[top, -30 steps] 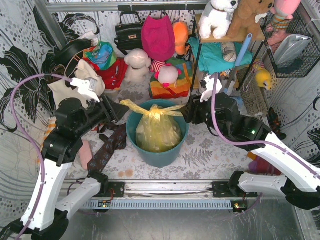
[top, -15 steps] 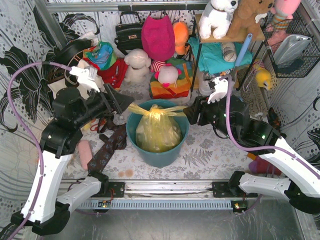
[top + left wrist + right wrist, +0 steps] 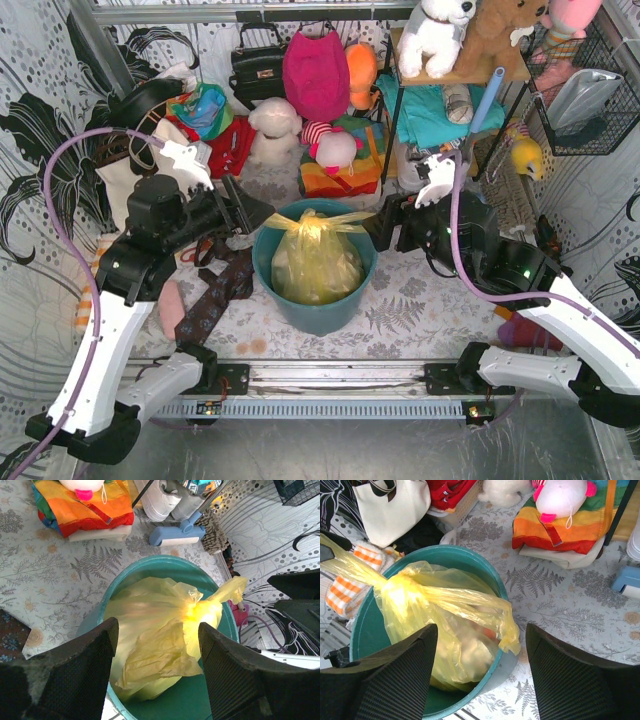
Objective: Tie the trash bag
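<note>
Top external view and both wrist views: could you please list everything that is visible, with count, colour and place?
trash bag: one, yellow-green, inside the bin, two tails spread sideways
bin: one, teal, middle of the table
tote bag: one, cream, rear left
folded cloth: one, rainbow-striped, behind the bin
plush: one, white and pink, on the folded cloth
handbag: one, black, at the rear
white toy: one, on the rear shelf
brown toy: one, beside the white toy
table: one, pale floral
left gripper: one, black, open, left of the bin
right gripper: one, black, open, right of the bin
</note>
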Robot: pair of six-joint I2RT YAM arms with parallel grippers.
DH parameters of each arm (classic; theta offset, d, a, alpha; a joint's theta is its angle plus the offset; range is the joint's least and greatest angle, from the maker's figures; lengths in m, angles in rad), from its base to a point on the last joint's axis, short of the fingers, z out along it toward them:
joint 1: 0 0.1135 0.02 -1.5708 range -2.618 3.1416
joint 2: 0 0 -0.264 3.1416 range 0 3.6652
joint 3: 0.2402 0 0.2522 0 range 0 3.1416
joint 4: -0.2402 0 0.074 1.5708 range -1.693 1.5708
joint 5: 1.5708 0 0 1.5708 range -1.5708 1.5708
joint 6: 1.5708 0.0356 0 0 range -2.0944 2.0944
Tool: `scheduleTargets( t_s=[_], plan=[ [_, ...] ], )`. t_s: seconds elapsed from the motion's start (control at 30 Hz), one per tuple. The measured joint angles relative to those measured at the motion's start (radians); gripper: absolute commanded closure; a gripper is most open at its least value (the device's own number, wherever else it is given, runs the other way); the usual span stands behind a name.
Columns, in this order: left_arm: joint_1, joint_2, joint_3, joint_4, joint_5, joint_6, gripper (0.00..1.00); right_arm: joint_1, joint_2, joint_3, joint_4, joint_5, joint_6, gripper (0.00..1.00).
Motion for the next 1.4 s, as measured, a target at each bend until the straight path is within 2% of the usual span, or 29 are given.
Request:
scheduleTargets(
  t_s=[0.23, 0.37, 0.63, 0.77, 0.87, 0.93, 1.07, 1.23, 1.33, 1.4],
  plan=[
    [0.0, -0.024, -0.022, 0.01, 0.008, -0.013, 0.31, 0.0, -0.01, -0.032, -0.012, -0.001, 0.0, 0.17],
    [0.0, -0.027, -0.022, 0.014, 0.019, -0.018, 0.37, 0.0, -0.027, -0.075, -0.016, -0.004, 0.003, 0.19],
    [0.0, -0.027, -0.042, 0.027, 0.027, -0.019, 0.37, 0.0, 0.001, -0.101, 0.011, 0.009, -0.012, 0.18],
    [0.0, -0.026, -0.057, 0.035, 0.03, -0.027, 0.41, -0.012, 0.052, -0.1, 0.026, 0.013, -0.036, 0.24],
    [0.0, -0.027, -0.06, 0.043, 0.034, -0.032, 0.46, -0.027, 0.071, -0.1, 0.039, 0.012, -0.047, 0.34],
    [0.0, -0.027, -0.061, 0.052, 0.035, -0.036, 0.48, -0.034, 0.069, -0.106, 0.063, 0.013, -0.052, 0.39],
    [0.0, -0.03, -0.061, 0.058, 0.039, -0.038, 0.49, -0.039, 0.041, -0.151, 0.122, 0.022, -0.053, 0.44],
    [0.0, -0.033, -0.061, 0.058, 0.041, -0.039, 0.51, -0.041, 0.018, -0.177, 0.154, 0.053, -0.053, 0.46],
    [0.0, -0.033, -0.061, 0.058, 0.041, -0.04, 0.51, -0.044, 0.027, -0.177, 0.164, 0.069, -0.053, 0.39],
    [0.0, -0.033, -0.061, 0.058, 0.042, -0.04, 0.52, -0.044, 0.037, -0.18, 0.176, 0.076, -0.053, 0.44]
  ],
)
